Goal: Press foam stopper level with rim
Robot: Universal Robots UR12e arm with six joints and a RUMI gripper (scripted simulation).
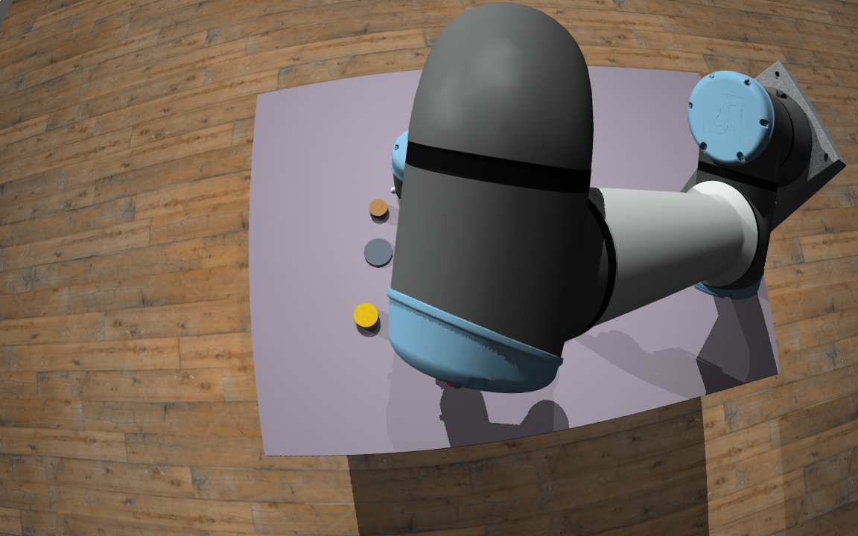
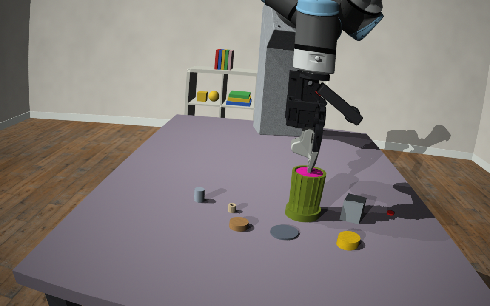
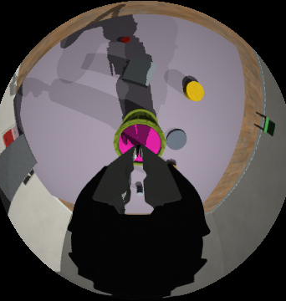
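Note:
An olive-green ribbed jar (image 2: 304,196) (image 3: 125,120) stands upright on the purple table (image 2: 163,182). The magenta foam stopper (image 2: 303,172) (image 3: 134,140) sits inside it, its top a little below the rim. My gripper (image 2: 310,167) (image 3: 139,145) is shut and empty. It points straight down, and its fingertips press on the stopper's top inside the jar mouth. In the overhead view the arm hides the jar and the gripper.
Near the jar lie a grey disc (image 2: 284,231) (image 1: 377,251) (image 3: 176,139), a yellow puck (image 2: 348,240) (image 1: 365,314) (image 3: 194,91), a brown puck (image 2: 238,223) (image 1: 377,208), a grey block (image 2: 352,208) (image 3: 138,71), a small red cap (image 2: 390,212) (image 3: 125,39), a tan ring (image 2: 232,207) and a blue-grey cylinder (image 2: 199,194).

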